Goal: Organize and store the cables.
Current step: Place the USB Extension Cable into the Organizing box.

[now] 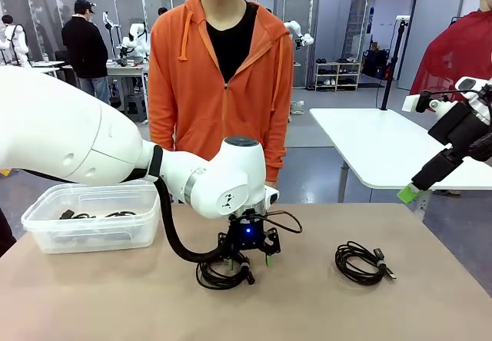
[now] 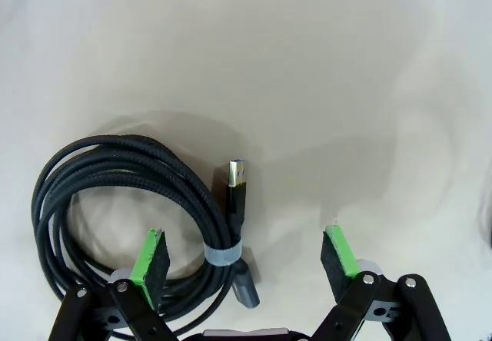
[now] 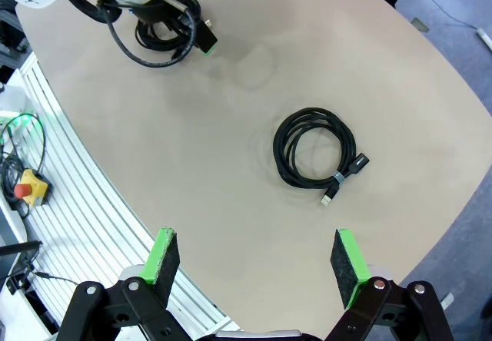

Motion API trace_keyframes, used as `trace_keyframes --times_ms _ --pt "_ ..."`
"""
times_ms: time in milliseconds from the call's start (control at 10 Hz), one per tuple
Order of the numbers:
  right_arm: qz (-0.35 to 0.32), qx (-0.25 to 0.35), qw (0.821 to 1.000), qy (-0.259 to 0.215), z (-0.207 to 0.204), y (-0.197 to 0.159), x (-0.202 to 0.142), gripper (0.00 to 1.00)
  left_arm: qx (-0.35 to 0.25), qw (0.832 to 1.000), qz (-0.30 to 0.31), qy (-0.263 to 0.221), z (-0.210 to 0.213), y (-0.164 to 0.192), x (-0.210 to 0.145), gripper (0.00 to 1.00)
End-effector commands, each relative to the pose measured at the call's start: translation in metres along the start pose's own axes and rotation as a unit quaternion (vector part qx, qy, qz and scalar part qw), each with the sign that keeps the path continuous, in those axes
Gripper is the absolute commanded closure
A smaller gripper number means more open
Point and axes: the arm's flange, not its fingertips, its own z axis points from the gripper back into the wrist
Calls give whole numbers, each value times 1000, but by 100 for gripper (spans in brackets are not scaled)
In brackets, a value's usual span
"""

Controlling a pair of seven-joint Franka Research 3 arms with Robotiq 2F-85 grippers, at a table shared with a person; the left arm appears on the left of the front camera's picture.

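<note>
My left end effector point(image 2: 244, 237) stands wide astride a coiled black braided cable point(image 2: 92, 164) on the counter point(image 2: 307, 64). My right end effector point(image 3: 251, 243) hangs wide.

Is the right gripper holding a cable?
No: the right gripper is open and empty above the table, with the coiled USB cable lying free on it.

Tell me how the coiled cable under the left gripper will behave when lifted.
The cable is thin braided cord, so probably light and floppy. Its grey strap should keep the loops together. The free plug may dangle.
</note>
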Motion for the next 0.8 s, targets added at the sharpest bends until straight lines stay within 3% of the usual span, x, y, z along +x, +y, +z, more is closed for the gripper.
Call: trace_keyframes --times_ms 0,100,300,400,700 --pt "-10 0 1000 -2 0 1 1 0 13 1000 10 5 -1 -5 3 11" --pt "-10 0 1000 -2 0 1 1 0 20 1000 13 -1 -1 -5 3 26" --pt "-10 0 1000 -2 0 1 1 0 28 1000 8 6 1 -5 1 81" --pt "-10 0 1000 -2 0 1 1 0 31 999 6 10 2 -4 -1 100" --pt "-10 0 1000 -2 0 1 1 0 33 999 8 21 8 -2 -3 100"
